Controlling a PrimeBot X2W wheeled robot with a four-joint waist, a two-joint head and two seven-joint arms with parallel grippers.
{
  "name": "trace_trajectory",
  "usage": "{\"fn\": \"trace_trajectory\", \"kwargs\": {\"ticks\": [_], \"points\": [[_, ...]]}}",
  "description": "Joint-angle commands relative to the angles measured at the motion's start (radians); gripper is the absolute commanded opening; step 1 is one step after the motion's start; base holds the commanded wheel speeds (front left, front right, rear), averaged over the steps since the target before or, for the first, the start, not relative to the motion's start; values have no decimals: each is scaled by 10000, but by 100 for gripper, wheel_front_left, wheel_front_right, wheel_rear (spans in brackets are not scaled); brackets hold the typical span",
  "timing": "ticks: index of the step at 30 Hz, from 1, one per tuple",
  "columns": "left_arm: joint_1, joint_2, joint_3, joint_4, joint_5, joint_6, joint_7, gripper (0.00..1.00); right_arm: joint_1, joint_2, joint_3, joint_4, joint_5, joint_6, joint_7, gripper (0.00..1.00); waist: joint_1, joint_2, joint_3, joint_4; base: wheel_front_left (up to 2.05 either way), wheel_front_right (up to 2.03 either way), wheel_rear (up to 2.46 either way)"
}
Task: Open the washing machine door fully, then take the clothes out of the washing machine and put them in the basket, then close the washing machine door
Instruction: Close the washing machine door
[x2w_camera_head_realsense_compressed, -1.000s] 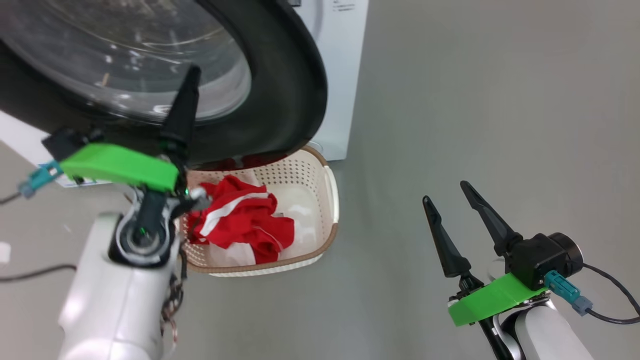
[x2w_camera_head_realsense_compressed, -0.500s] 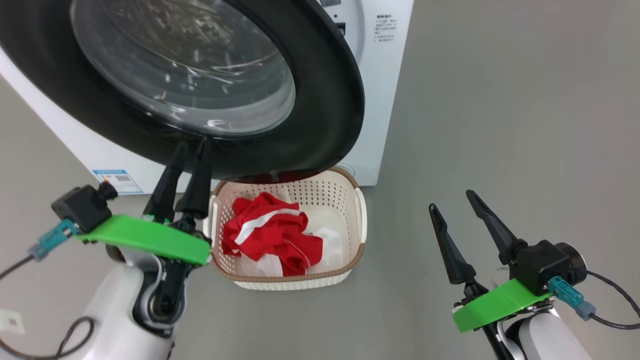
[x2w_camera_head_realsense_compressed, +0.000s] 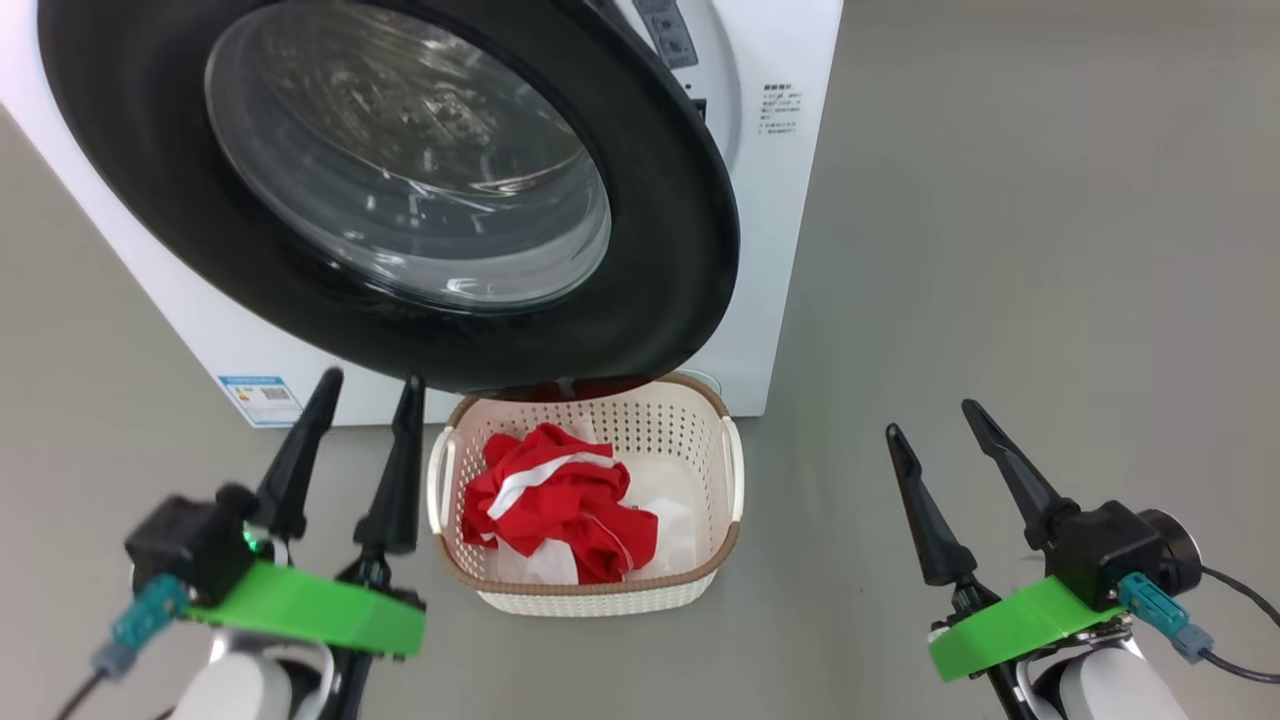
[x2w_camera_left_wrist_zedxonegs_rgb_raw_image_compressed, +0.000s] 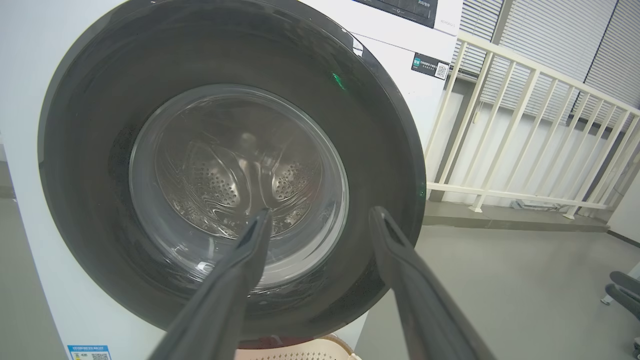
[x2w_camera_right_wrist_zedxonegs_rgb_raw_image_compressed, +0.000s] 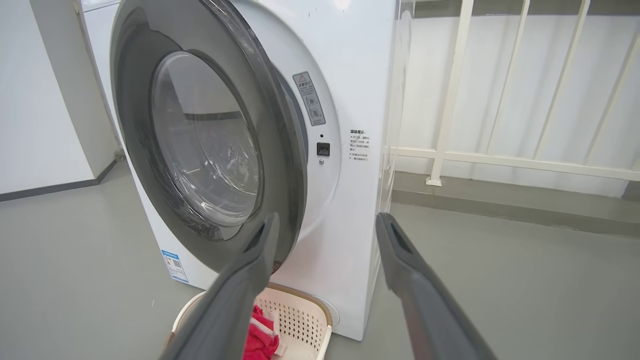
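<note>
The left end effector (x2w_camera_head_realsense_compressed: 370, 382) and right end effector (x2w_camera_head_realsense_compressed: 930, 418) are both released and empty, one each side of the basket (x2w_camera_head_realsense_compressed: 590, 595), which holds the clothes (x2w_camera_head_realsense_compressed: 560, 500) and sits on the floor (x2w_camera_head_realsense_compressed: 1000, 250) before the washing machine (x2w_camera_head_realsense_compressed: 770, 200), under the lower edge of the washing machine door (x2w_camera_head_realsense_compressed: 650, 250). The door is swung open w/ a wide gap at its free side, so not latched. A weak or off-centre push may slip on the glossy glass and leave it ajar.

One washing machine (x2w_camera_head_realsense_compressed: 790, 250), one door (x2w_camera_head_realsense_compressed: 675, 230), one basket (x2w_camera_head_realsense_compressed: 590, 597)
</note>
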Motion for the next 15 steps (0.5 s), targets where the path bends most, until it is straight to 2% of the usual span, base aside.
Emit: {"fn": "trace_trajectory", "kwargs": {"ticks": [1,6,15], "points": [[202,201,493,-480,474,128,-89,100,9,-8,115,-309,-102,46,-63,100,0,-1,-123,29,0,0,0],[1099,86,656,-847,1438,401,-90,100,266,-8,-144,-462,-219,46,-63,100,0,-1,-401,64,0,0,0],[2278,-149,1254,-1491,2282,714,-90,100,725,-8,-534,-1030,-269,46,-63,100,0,-1,-741,32,0,0,0]]}}
